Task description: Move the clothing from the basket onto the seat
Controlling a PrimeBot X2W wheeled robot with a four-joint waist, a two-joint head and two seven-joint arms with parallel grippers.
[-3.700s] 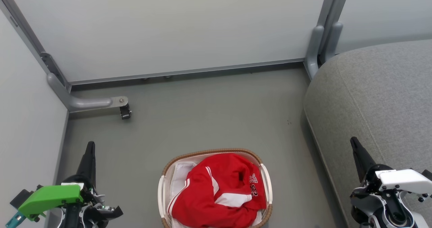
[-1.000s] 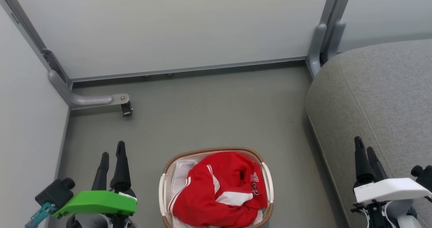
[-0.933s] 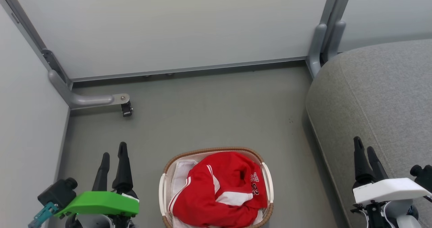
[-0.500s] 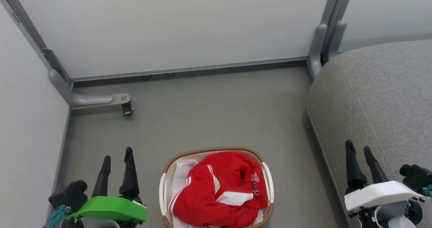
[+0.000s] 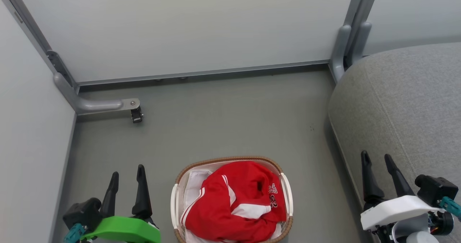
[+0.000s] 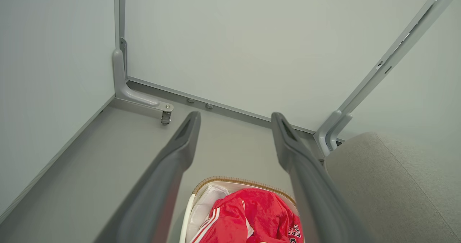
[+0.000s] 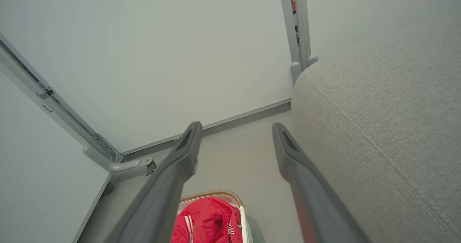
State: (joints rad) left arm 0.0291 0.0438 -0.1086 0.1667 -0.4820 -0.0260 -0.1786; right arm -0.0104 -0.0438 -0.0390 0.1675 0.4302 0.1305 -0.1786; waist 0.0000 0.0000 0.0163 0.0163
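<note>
Red clothing (image 5: pixel 234 203) with white stripes and lettering lies heaped in the white basket (image 5: pixel 230 161) with a brown woven rim, on the floor at the bottom middle of the head view. The grey seat (image 5: pixel 407 106) fills the right side. My left gripper (image 5: pixel 127 171) stands open to the left of the basket, fingers pointing up, nothing between them. My right gripper (image 5: pixel 376 158) stands open over the seat's near edge, also empty. Both wrist views show the clothing (image 6: pixel 248 217) (image 7: pixel 209 221) low between open fingers, and the seat (image 6: pixel 389 185) (image 7: pixel 378 120) to the right.
White panel walls close off the back and left. A grey bracket foot (image 5: pixel 108 106) with a small caster juts onto the floor at the left; a grey post (image 5: pixel 347 37) stands at the seat's far corner. A white sheet (image 5: pixel 192 185) lies under the red fabric.
Both grippers have turned so their two fingers show side by side. The left one has drifted right toward the basket and lower. The right one has shifted left. The basket and clothing have not moved.
</note>
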